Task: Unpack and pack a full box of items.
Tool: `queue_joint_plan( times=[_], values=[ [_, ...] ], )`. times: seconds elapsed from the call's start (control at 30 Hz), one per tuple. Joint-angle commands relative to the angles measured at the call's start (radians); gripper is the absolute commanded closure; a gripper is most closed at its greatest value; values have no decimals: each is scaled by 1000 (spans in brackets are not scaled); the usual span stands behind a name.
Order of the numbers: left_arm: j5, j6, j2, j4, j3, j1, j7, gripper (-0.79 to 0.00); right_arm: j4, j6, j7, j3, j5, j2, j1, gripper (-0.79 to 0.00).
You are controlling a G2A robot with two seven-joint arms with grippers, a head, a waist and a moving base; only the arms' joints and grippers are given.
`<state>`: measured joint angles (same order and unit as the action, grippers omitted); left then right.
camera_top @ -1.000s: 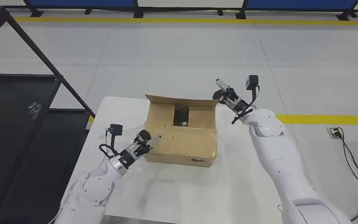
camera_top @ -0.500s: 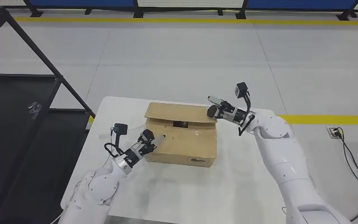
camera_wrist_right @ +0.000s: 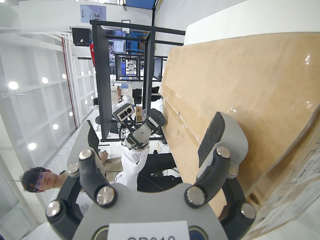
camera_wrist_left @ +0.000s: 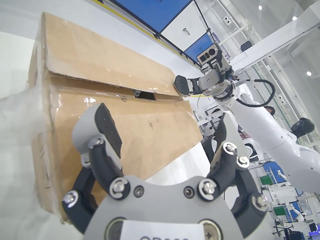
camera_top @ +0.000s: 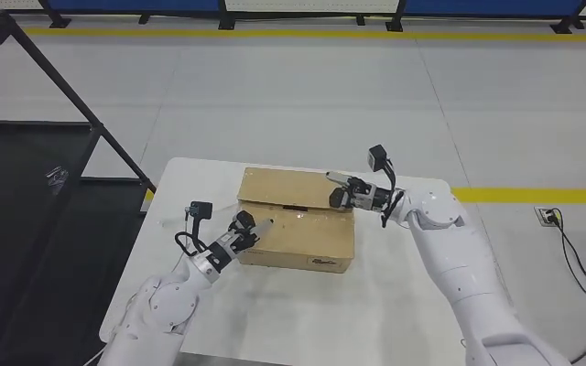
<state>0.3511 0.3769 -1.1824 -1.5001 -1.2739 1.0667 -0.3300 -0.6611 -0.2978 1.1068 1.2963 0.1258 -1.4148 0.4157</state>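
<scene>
Cardboard box (camera_top: 298, 224): middle of the white table (camera_top: 275, 302), both top flaps folded nearly flat, with a small dark gap (camera_wrist_left: 145, 95) showing at the seam. Right gripper (camera_top: 336, 188): fingers spread, resting on the far flap's end, apparently to press it down. Left gripper (camera_top: 253, 224): spread, holding nothing, at the box's near-left corner, likely bracing it for closing.

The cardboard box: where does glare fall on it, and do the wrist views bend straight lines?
Top view: a small bright glint on the cardboard box at its flap seam. Left wrist view: the clear tape along the seam glints. Right wrist view: bright spots on the tape, and the box's straight edges bow, as do the ceiling beams.
</scene>
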Motion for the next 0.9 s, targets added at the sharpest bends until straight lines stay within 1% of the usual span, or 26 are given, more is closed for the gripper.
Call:
queue_joint_plan(
  times=[0.0, 0.2, 0.43, 0.57, 0.7, 0.8, 0.87],
  values=[
    [0, 0, 0, -2, -1, 1, 3, -785, -8, -5, 2, -1, 3, 2, 11, -785],
    [2, 14, 0, -17, -16, 10, 27, -785, -43, -4, -12, 4, 4, 14, 46, -785],
    [-5, 17, 10, -49, -94, 45, 61, -785, -79, 10, -19, 13, 23, 26, 84, -785],
    [-6, 10, 19, -76, -160, 84, 85, -785, -95, 13, -19, 11, 33, 30, 97, -785],
    [-24, 3, 27, -109, -229, 143, 101, -785, -96, 23, -21, 11, 36, 31, 100, -785],
    [-13, 2, 36, -143, -275, 200, 65, -785, -96, 23, -21, 11, 36, 31, 100, -785],
    [-3, 3, 37, -149, -279, 207, 51, -785, -96, 23, -21, 11, 36, 31, 100, -785]
  ],
)
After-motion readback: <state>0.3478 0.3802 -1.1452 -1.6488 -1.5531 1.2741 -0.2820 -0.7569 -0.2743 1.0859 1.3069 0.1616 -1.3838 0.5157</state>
